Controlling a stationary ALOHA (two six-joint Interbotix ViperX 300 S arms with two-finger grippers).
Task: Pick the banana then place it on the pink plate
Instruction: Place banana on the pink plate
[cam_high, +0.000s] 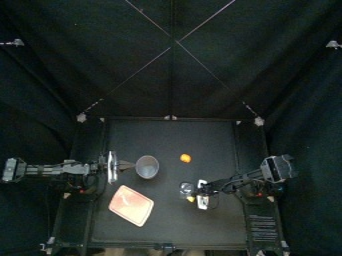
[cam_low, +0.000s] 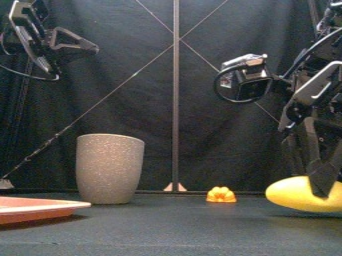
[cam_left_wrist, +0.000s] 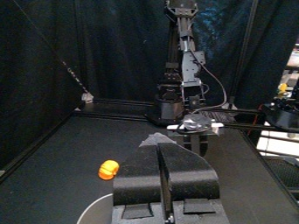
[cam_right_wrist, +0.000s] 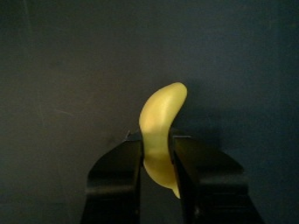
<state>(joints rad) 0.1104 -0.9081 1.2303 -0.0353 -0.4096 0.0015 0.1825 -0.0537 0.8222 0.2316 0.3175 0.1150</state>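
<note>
Black table (cam_high: 201, 135): pink tray (cam_high: 131, 203) laid flat front-left, grey speckled cup (cam_high: 147, 166) stood upright just behind it, small orange toy (cam_high: 186, 158) set mid-table. Yellow banana (cam_low: 297, 195) seen at surface level, right side.

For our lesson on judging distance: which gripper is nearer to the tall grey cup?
Left. The left gripper hovers close beside the grey cup, while the right gripper is across the table, closed around the banana.
</note>
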